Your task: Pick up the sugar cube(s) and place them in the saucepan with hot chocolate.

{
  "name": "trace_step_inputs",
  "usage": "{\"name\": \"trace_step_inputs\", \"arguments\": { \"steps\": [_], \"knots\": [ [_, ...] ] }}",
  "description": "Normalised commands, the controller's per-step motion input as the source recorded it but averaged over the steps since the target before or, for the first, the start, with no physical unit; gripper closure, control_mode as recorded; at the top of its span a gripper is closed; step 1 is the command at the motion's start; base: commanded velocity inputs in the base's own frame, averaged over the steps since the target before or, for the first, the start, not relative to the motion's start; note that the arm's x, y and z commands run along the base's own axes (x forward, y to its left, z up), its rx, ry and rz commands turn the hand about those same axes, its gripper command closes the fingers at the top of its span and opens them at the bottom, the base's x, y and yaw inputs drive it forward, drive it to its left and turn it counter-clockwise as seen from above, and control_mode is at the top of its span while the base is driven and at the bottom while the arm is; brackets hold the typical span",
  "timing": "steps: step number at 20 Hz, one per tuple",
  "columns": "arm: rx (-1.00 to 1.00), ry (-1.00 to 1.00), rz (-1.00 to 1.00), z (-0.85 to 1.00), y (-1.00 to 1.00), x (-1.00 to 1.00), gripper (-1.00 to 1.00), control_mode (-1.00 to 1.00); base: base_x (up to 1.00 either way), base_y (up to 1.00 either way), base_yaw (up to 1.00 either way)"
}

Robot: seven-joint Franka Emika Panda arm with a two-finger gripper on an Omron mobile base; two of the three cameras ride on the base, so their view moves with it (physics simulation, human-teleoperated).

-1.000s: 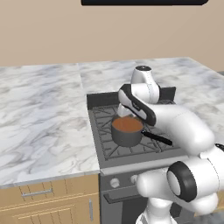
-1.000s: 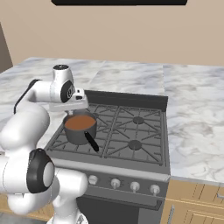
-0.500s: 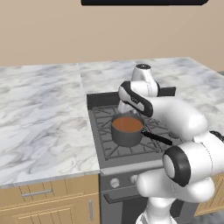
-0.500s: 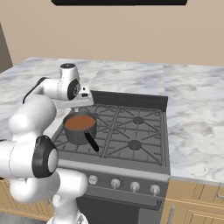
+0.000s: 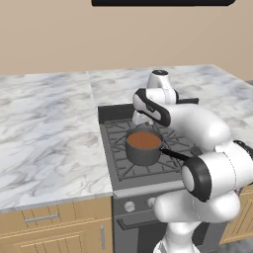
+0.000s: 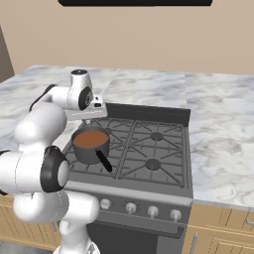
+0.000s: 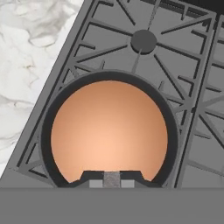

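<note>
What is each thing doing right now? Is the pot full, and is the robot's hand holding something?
Saucepan: upright on the stove's front left burner, holding reddish-brown liquid.
Gripper: shut on a small pale sugar cube, over the saucepan.
Stove: no flames visible.
Cabinet drawer: closed.

I see a matt dark-grey metal saucepan point(image 5: 143, 150) on matt cast-iron-looking grates point(image 6: 149, 149), beside a smooth glossy veined marble counter point(image 5: 44, 133) over wood-grain cabinet fronts point(image 5: 54, 232).
</note>
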Motion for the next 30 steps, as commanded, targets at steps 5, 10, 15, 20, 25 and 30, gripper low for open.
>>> {"name": "trace_step_inputs", "arguments": {
  "steps": [5,10,15,20,25,30],
  "knots": [
    [0.0,0.0,0.0,-0.16,0.0,0.15,1.0,-1.0,0.0,0.0,0.0],
    [0.0,0.0,0.0,-0.26,0.01,0.11,1.0,-1.0,0.0,0.0,0.0],
    [0.0,0.0,0.0,-0.22,0.11,0.0,1.0,-1.0,0.0,0.0,0.0],
    [0.0,0.0,0.0,-0.2,0.26,0.0,1.0,-1.0,0.0,0.0,0.0],
    [0.0,0.0,0.0,-0.13,0.11,0.0,1.0,-1.0,0.0,0.0,0.0],
    [0.0,0.0,0.0,-0.15,0.0,0.0,1.0,-1.0,0.0,0.0,0.0]
  ]
}}
